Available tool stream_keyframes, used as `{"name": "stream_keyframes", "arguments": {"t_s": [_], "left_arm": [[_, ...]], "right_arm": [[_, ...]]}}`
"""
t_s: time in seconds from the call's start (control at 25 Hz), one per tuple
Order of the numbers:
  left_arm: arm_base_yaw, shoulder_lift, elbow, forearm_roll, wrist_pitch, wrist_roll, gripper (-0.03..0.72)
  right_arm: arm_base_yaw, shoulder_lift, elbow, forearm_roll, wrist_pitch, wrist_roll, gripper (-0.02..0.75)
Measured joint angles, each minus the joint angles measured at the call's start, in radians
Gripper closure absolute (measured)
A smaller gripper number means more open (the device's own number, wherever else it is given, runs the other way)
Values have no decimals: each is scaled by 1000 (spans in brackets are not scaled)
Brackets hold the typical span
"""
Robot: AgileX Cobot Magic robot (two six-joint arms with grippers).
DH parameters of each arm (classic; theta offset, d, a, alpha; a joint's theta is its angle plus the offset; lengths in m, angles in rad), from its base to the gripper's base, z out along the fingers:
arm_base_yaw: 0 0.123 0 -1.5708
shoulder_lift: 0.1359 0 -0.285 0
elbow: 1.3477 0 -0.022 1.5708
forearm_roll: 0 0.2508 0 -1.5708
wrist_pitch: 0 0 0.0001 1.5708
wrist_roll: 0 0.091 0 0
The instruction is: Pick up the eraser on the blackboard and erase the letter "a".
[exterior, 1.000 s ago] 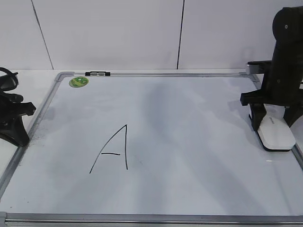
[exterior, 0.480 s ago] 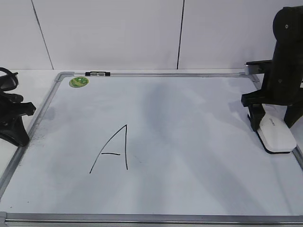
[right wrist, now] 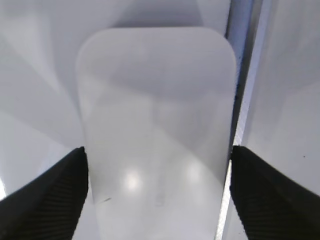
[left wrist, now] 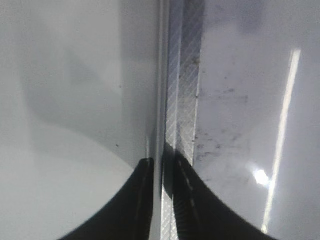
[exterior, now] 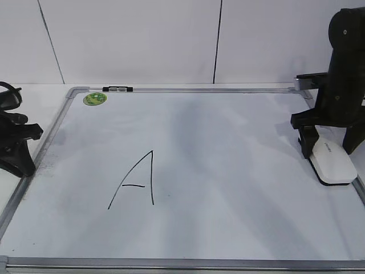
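The white eraser (exterior: 333, 162) lies flat on the blackboard (exterior: 228, 171) at its right edge, against the grey frame. My right gripper (exterior: 331, 149) stands over it with a finger against each long side. In the right wrist view the eraser (right wrist: 157, 125) fills the space between the two black fingers of the gripper (right wrist: 159, 195). No lowercase "a" shows on the board. Only a tall capital "A" (exterior: 137, 180) is drawn left of centre. My left gripper (exterior: 23, 165) is slightly open and empty at the board's left frame, and it also shows in the left wrist view (left wrist: 162, 167).
A round green magnet (exterior: 94, 99) sits at the board's far left corner. A dark marker (exterior: 117, 89) lies on the top frame beside it. The frame rail (left wrist: 182, 100) runs under the left gripper, and the right rail (right wrist: 245, 100) runs beside the eraser.
The right gripper and the eraser have hardly moved. The left arm has not moved.
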Motion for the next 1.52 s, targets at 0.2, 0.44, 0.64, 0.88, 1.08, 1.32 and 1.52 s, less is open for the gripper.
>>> {"name": "stream_keyframes", "arguments": {"t_s": [0.2, 0.44, 0.64, 0.88, 1.08, 1.32, 1.52], "left_arm": [[2, -2, 0, 15, 0, 0, 398], [0, -75, 4, 11, 6, 0, 349], [0, -137, -50, 15, 70, 0, 347], [0, -227, -122, 16, 167, -2, 349], [0, -310, -144, 12, 242, -4, 393], [0, -434, -144, -10, 297, -5, 405], [0, -565, -144, -26, 315, -8, 405]], "right_arm": [[0, 0, -2, -2, 0, -2, 67], [0, 0, -62, 3, 0, -2, 67], [0, -23, -100, 22, 0, -2, 69], [0, -108, -100, 53, 2, -2, 69], [0, -223, -100, 83, 4, -2, 73], [0, -405, -59, 95, 11, -2, 86], [0, -571, 45, 101, 20, -2, 108]]}}
